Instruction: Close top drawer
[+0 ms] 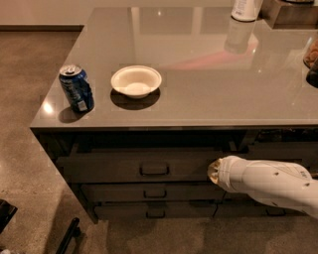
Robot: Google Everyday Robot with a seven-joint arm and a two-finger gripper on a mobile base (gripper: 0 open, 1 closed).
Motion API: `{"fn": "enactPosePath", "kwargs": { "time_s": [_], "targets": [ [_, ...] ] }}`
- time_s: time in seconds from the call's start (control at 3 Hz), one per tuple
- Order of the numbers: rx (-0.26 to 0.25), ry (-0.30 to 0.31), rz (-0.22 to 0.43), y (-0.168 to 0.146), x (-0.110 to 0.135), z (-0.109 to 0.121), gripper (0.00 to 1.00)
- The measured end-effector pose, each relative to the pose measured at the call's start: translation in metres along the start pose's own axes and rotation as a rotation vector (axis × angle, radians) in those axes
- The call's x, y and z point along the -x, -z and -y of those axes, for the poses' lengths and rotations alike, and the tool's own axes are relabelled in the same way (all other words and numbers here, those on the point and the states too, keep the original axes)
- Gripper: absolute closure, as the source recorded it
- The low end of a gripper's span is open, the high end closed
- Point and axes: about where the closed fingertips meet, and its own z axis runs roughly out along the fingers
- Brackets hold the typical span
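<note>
The top drawer (114, 166) is a wide dark grey front just under the countertop, with a small loop handle (154, 169) at its centre. Its front stands out a little further than the two slimmer drawer fronts (119, 192) below it. My white arm (268, 183) reaches in from the right. My gripper (213, 172) is at the arm's tip, at the right end of the top drawer's front, well to the right of the handle. The tip looks to be touching or nearly touching the front.
On the grey countertop (208, 94) stand a blue can (76, 89) near the left corner and a white bowl (135, 81) beside it. A white bottle (245, 9) and other items stand at the back right. A neighbouring cabinet (278, 149) lies behind my arm. Brown floor (30, 74) lies to the left.
</note>
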Motion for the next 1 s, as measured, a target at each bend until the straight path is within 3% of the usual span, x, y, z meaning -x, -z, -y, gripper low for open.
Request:
{"fn": "enactPosePath", "kwargs": {
  "time_s": [1.0],
  "targets": [
    [0.013, 0.048, 0.030, -0.039, 0.019, 0.015, 1.00]
  ]
}}
